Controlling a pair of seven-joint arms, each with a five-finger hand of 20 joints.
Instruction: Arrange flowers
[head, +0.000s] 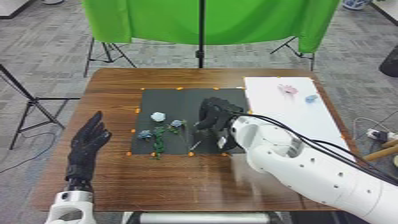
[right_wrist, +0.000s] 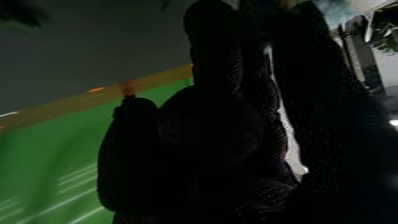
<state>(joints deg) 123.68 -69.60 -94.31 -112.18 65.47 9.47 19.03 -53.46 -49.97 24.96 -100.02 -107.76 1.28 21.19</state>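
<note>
Left hand (head: 86, 146) has fingers open n apart, prob off to the side so right hand (head: 216, 114) gets room by the flowers (head: 158, 116), can't tell its grip tbh.

Green cloth (head: 253, 22) on black stands (head: 201, 52) over grey carpet (head: 164, 56).

So a green cloth (head: 151, 20) is being hung past the far side of the brown desk (head: 111, 95), and its middle is being crossed by a black pole (head: 202, 50). Off to the left, a black stand (head: 34, 102) is being propped on the gray floor (head: 160, 60). On the desk, a dark mat (head: 164, 97) is being edged with little orange bits (head: 179, 88), and a white sheet (head: 266, 85) is being kept at its right.
</note>
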